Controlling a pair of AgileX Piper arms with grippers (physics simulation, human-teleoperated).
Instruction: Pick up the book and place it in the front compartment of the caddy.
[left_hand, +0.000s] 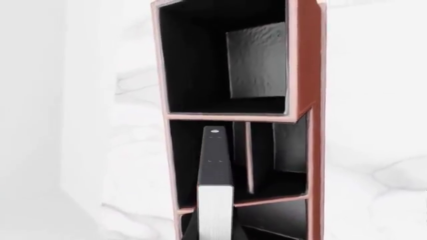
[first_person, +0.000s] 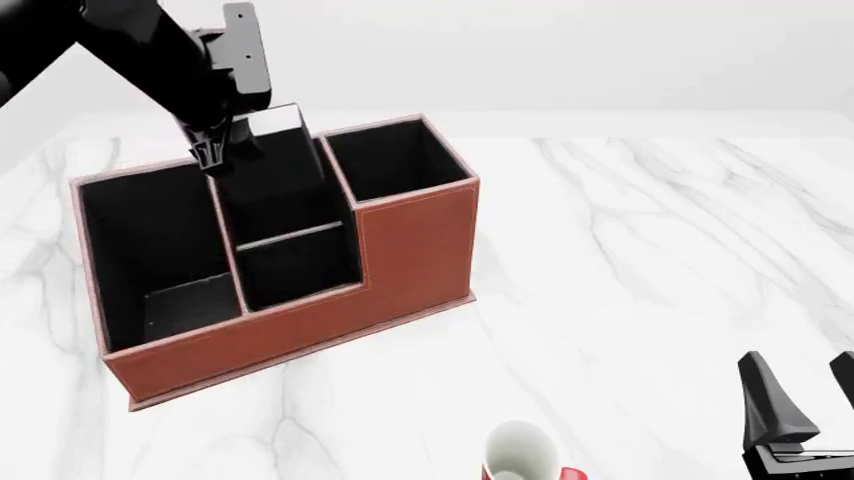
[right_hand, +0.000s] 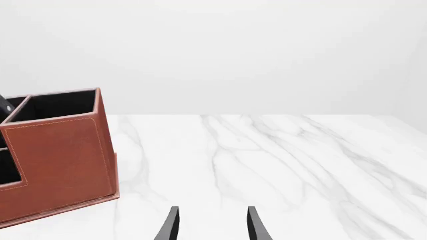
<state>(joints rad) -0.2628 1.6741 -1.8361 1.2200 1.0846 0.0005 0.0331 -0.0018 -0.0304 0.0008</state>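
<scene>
Black and thin, the book (first_person: 276, 152) is seen held upright in the left claw (first_person: 220, 152), above the middle section of the caddy (first_person: 400, 260), over the taller rear pocket rather than the low front compartment (first_person: 296, 266). In the left wrist view the book (left_hand: 215, 190) extends straight out from the camera, its pale page edge nearest, its far end lying over the caddy's (left_hand: 308, 75) middle pockets; only the tips of the fingers are shown there, at the bottom edge, so the grip is judged from the front view, where the left claw is clamped on the book's upper left edge. The caddy is stood on the white marble tabletop (first_person: 641, 250), its 4 black-lined pockets facing up. The right claw (first_person: 798, 395) is kept low near the tabletop's near right corner, well apart from the caddy, its 2 fingers (right_hand: 172, 225) spread apart with nothing between them. A white-and-red mug (first_person: 523, 455) is partly seen at the near edge.
</scene>
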